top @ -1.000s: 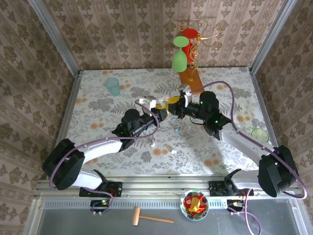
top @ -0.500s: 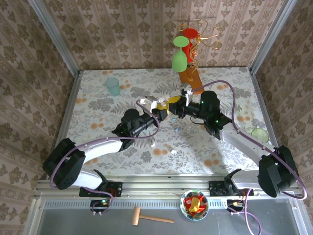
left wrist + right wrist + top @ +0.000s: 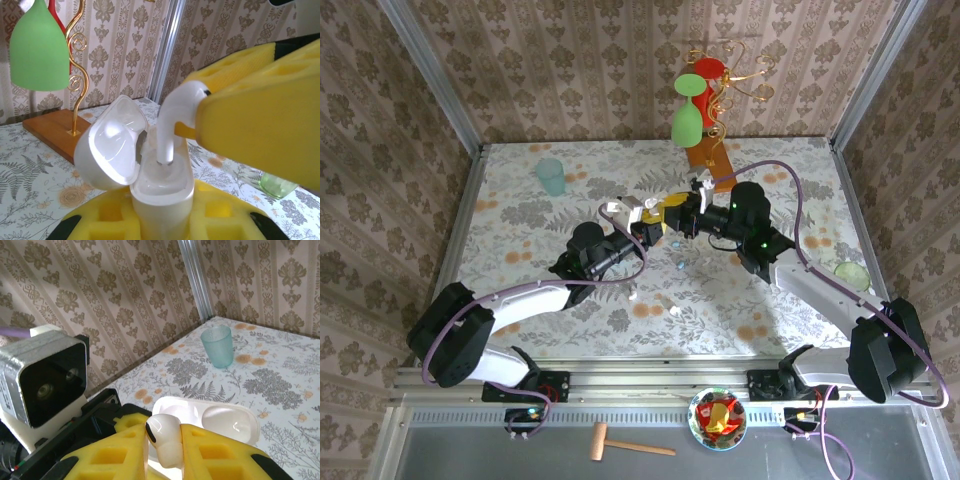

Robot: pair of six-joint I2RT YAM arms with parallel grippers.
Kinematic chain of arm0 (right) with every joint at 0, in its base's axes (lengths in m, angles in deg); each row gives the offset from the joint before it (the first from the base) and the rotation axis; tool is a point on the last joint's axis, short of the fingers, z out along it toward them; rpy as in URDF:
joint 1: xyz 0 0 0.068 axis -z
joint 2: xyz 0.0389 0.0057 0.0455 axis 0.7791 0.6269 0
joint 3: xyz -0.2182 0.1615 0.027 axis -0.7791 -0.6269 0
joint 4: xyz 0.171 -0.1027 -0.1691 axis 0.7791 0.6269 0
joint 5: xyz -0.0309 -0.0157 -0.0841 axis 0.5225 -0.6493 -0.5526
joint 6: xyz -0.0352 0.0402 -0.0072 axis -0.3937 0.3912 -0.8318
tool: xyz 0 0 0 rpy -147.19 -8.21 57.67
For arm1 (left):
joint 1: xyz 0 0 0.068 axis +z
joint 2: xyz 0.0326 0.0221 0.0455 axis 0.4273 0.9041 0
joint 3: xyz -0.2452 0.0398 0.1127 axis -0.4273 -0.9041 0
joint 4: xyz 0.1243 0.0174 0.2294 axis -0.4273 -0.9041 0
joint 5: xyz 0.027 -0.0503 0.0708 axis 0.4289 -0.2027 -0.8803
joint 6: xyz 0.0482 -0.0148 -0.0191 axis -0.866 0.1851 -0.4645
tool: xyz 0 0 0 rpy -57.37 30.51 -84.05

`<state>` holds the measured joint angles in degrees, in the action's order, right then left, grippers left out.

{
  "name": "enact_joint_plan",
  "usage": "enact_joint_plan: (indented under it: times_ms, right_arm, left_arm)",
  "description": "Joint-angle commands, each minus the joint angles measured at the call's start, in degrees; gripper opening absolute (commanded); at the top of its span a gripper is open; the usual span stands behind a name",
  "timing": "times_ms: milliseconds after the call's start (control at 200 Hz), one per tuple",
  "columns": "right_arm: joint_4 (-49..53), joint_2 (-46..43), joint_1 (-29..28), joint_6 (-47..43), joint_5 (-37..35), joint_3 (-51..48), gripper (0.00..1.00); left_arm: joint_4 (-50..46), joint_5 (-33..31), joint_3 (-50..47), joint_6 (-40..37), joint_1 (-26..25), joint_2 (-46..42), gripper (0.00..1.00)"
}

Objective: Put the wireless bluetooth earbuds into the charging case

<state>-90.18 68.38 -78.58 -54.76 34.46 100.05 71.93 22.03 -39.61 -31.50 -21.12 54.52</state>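
My left gripper [image 3: 162, 222] is shut on a white charging case [image 3: 162, 197] held upright, its lid [image 3: 112, 145] swung open to the left. My right gripper [image 3: 165, 455] is shut on a white earbud [image 3: 164, 439] between its yellow pads [image 3: 260, 120]. The earbud [image 3: 175, 115] hangs stem down, its tip at the mouth of the case's socket. In the top view the left gripper [image 3: 645, 228] and right gripper [image 3: 677, 213] meet above mid-table. Small white earbuds [image 3: 632, 295] [image 3: 672, 308] and two pale blue pieces [image 3: 677, 262] lie on the table.
A teal cup [image 3: 551, 176] stands at the back left. A wooden-based gold stand [image 3: 705, 160] with a green glass [image 3: 687, 120] rises just behind the grippers. A clear green cup stands at the right edge. A bowl [image 3: 718, 418] and a hammer [image 3: 625, 444] sit below the table front.
The right gripper has risen slightly with the earbud. The left gripper has kept the case nearly in place.
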Motion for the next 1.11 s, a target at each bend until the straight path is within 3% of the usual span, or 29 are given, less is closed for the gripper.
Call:
enact_joint_plan:
  times_ms: [0, 1100]
  right_arm:
    - [0.1, 0.0, -0.4, -0.1, 1.1, 2.5, 0.21]
    - [6.5, -0.4, -2.2, -3.5, 2.6, -0.4, 0.21]
  left_arm:
    - [3.0, 1.9, 1.5, -1.8, -0.2, 0.3, 0.00]
    - [2.5, 1.1, 2.0, -2.8, -0.1, -0.6, 0.00]
